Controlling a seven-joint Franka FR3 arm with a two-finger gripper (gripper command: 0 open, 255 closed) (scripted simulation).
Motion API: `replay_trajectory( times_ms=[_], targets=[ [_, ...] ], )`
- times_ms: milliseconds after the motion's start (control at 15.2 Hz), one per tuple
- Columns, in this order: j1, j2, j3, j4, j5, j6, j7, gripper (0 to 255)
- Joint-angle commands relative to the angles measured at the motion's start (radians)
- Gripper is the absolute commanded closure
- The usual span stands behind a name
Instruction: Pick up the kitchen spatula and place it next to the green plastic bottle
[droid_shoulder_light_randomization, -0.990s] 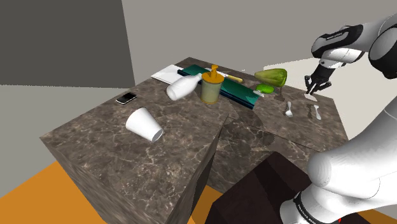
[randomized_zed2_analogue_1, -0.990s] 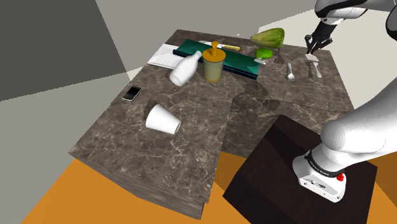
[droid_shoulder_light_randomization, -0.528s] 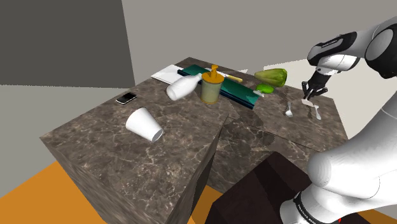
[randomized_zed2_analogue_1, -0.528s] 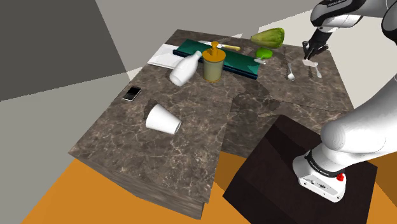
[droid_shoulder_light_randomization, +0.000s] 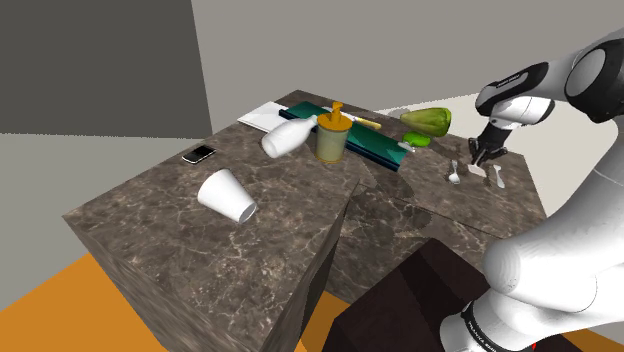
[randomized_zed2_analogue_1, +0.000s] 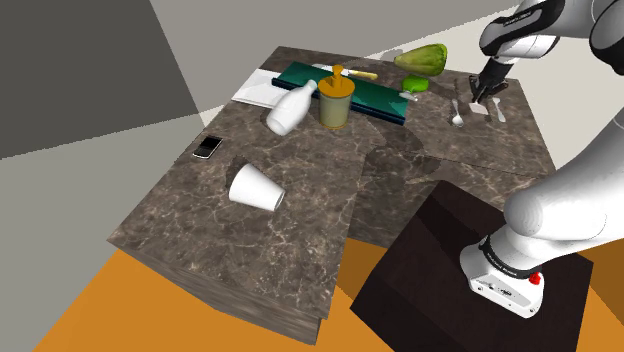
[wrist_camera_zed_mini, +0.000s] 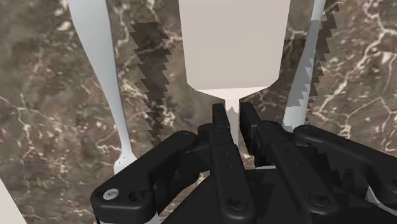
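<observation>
wrist view: hand clasps one spatula between two utensils.

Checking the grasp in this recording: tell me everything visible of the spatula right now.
The spatula is plain white, its material unclear: a broad flat blade narrowing at rounded shoulders to a thin neck. The gripper is shut on that neck, black fingers clasping it from both sides. The blade points away from the gripper over the dark marbled counter, between a pale utensil and a second pale utensil. Whether it touches the counter cannot be told.
</observation>
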Motion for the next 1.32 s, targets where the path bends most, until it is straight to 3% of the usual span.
replay_trajectory(
  times_ms=[0,264,726,792,1122,1254],
  targets=[
    [-0.002,0.016,0.001,-0.011,0.005,0.027,-0.005,255],
    [-0.004,0.043,0.003,-0.028,0.014,0.070,-0.010,255],
    [-0.004,0.043,0.003,-0.028,0.014,0.070,-0.010,255],
    [-0.004,0.043,0.003,-0.028,0.014,0.070,-0.010,0],
    [-0.004,0.043,0.003,-0.028,0.014,0.070,-0.010,0],
    [0.000,0.002,0.000,-0.009,0.001,0.012,-0.002,0]
  ],
)
